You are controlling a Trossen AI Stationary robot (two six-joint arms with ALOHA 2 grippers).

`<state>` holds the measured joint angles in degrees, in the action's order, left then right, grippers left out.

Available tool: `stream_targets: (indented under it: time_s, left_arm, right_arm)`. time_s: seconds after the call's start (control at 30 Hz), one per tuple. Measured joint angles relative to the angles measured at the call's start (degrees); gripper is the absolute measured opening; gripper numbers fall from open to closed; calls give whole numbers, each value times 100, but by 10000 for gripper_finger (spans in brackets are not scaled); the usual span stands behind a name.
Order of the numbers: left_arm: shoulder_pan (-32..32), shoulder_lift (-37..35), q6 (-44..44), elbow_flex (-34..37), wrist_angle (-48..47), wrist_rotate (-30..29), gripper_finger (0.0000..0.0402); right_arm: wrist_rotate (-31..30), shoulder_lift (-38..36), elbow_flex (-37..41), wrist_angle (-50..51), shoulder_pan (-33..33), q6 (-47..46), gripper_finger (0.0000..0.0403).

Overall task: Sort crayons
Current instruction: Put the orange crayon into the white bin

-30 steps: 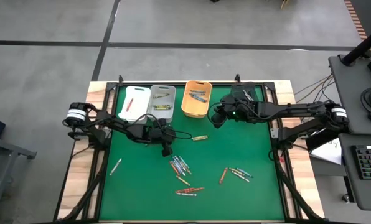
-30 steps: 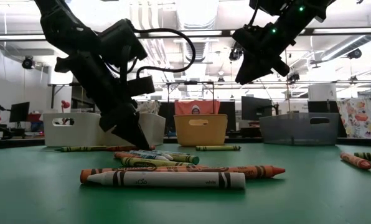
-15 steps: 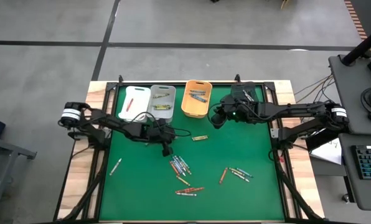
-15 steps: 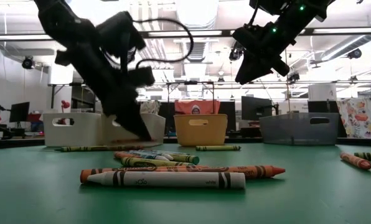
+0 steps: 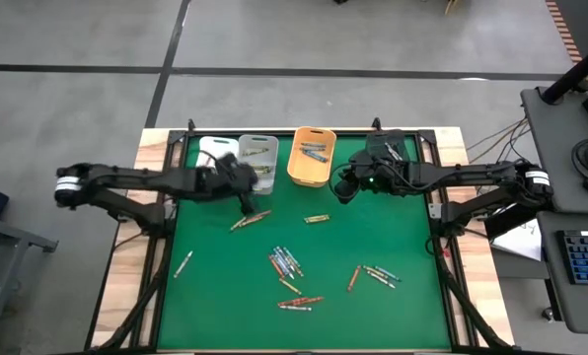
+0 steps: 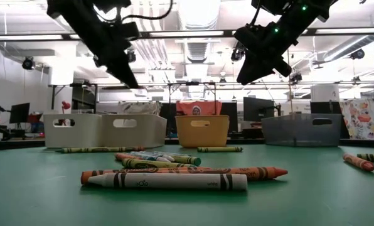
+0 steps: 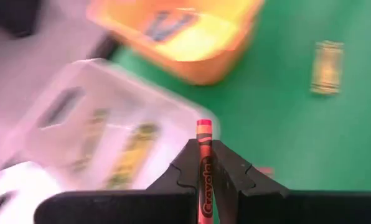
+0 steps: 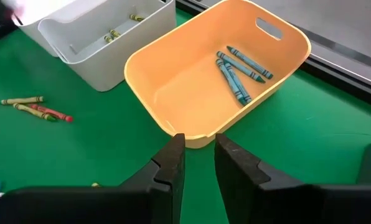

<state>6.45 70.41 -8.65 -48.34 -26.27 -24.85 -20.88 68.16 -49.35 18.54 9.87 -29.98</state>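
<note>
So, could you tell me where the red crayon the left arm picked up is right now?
The red crayon is clamped in the left gripper, on the table's left by the grey bin.

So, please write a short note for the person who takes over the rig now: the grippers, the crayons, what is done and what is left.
Left gripper: shut on a red crayon, raised near the grey bin.
Right gripper: jaws apart, holding nothing, above the near rim of the orange bin.
Done: blue crayons in the orange bin, yellow-green ones in the grey bin, one red in the white bin.
Left: drop the held crayon, then sort the loose crayons scattered on the green mat.
</note>
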Motion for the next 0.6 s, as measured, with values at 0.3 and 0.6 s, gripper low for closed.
stream_targets:
  time_s: [0.3,0.6]
  left_arm:
    - [2397,-387,0,20,-708,-86,0]
    - [3777,453,-43,26,-796,495,0]
  right_arm:
    - [-2,-2,-1,-3,-15,-2,69]
    - [-3,-2,0,-6,-28,-2,75]
